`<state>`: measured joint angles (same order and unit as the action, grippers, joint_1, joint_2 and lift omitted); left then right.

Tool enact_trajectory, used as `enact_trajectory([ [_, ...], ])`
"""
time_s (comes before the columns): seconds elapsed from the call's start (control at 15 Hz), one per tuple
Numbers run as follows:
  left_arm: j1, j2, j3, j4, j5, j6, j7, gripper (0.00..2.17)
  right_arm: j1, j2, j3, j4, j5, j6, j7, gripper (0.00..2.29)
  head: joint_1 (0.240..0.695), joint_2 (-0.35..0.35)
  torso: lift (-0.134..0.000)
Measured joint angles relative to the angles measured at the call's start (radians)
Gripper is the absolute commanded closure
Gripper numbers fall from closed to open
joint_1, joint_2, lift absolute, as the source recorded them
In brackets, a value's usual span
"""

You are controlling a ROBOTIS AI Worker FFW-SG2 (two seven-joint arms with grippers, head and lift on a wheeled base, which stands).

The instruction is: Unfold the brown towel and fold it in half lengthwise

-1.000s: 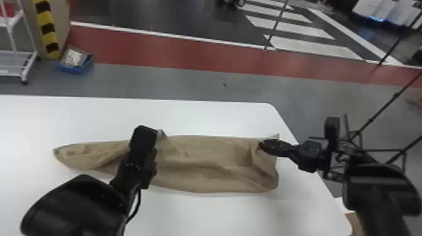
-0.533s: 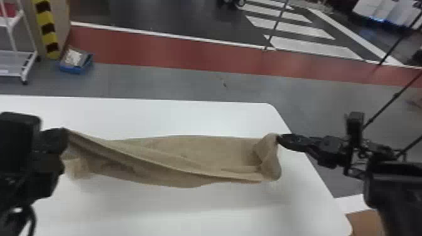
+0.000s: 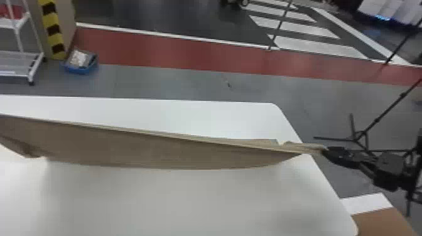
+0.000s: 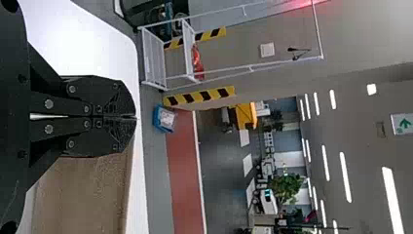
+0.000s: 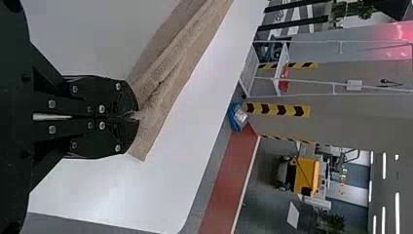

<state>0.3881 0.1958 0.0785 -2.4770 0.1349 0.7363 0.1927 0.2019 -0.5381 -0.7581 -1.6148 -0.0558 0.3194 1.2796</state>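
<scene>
- Both ends of the brown towel (image 3: 150, 149) have been drawn apart: a second ago it lay low and rumpled on the white table (image 3: 188, 201), and now its top edge runs nearly straight and raised, with cloth draping from it towards the tabletop.
- The left gripper (image 4: 136, 117) was over the towel's middle, then at its left end; since then it has pulled that end on past the head view's left edge. Its fingers are pressed together, seemingly on the towel's edge, which runs away beside them.
- The right gripper (image 5: 137, 116) has shifted outward, its tips now just past the table's right edge. It pinches the towel's right end, where the cloth is gathered and creased.
- For the task, this looks like the spreading step: the length is pulled out, but the width has yet to be laid flat, and the lengthwise fold seems still to come.
- A loose flap (image 3: 29, 151) hangs low on the left, and a second strip shows behind the top edge on the right, so some layers may be doubled.
- Next probably calls for lowering both ends evenly; pulling harder could slip the right pinch.
</scene>
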Motion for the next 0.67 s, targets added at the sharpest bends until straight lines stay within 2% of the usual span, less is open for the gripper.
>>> enact_trajectory([
  [0.2,-0.020,-0.005,0.057,0.003,0.045,0.002,-0.025,1.44,-0.069,-0.006,0.009,-0.049,0.009,0.119,0.000,1.15,0.695,-0.278,-0.107],
  [0.4,-0.023,-0.007,0.036,0.018,0.045,0.005,-0.054,1.44,-0.108,-0.002,0.023,-0.058,0.020,0.160,-0.002,1.15,0.695,-0.280,-0.107],
  [0.67,-0.026,-0.007,0.000,0.050,0.063,-0.001,-0.096,1.43,-0.113,0.024,0.068,-0.051,0.058,0.161,-0.004,1.15,0.695,-0.291,-0.107],
])
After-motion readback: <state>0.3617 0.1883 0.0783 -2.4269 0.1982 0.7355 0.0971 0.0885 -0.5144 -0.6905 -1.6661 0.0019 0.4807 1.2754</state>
